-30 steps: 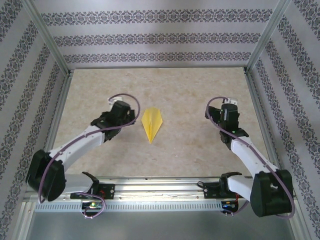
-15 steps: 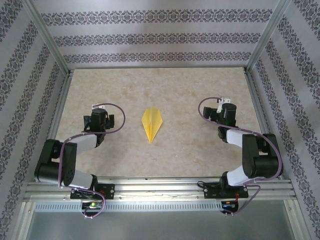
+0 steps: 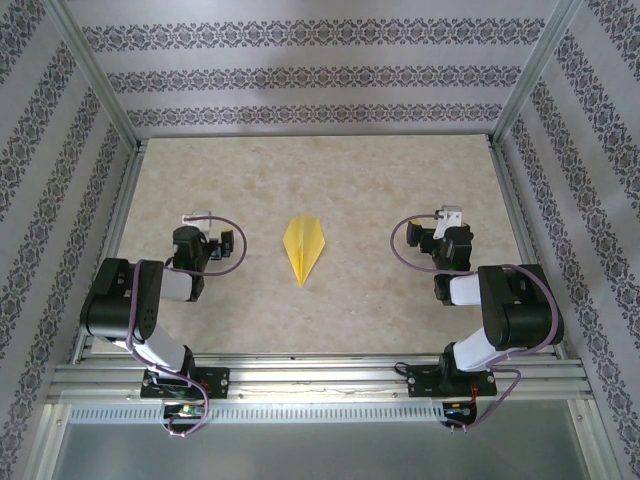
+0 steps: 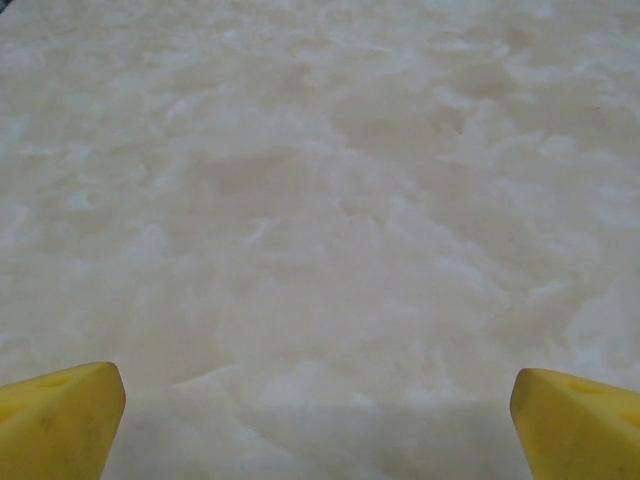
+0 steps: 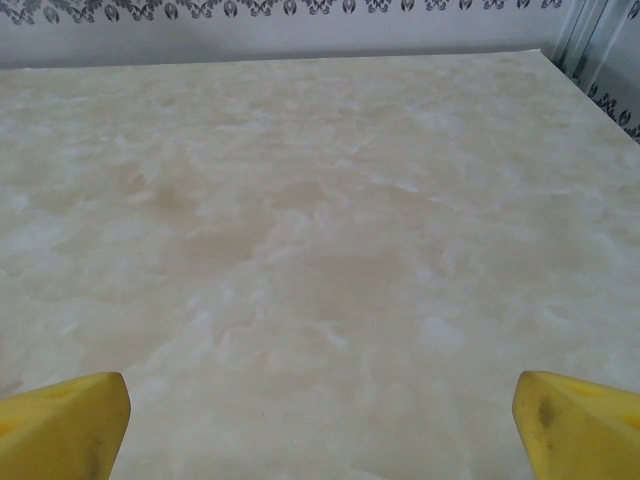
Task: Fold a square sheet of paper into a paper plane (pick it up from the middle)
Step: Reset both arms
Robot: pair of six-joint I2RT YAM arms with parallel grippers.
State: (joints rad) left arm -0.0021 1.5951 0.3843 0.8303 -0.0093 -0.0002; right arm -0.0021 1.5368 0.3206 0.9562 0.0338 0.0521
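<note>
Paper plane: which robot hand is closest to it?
The left gripper; the gap between it and the paper plane is smaller than the right gripper's.
</note>
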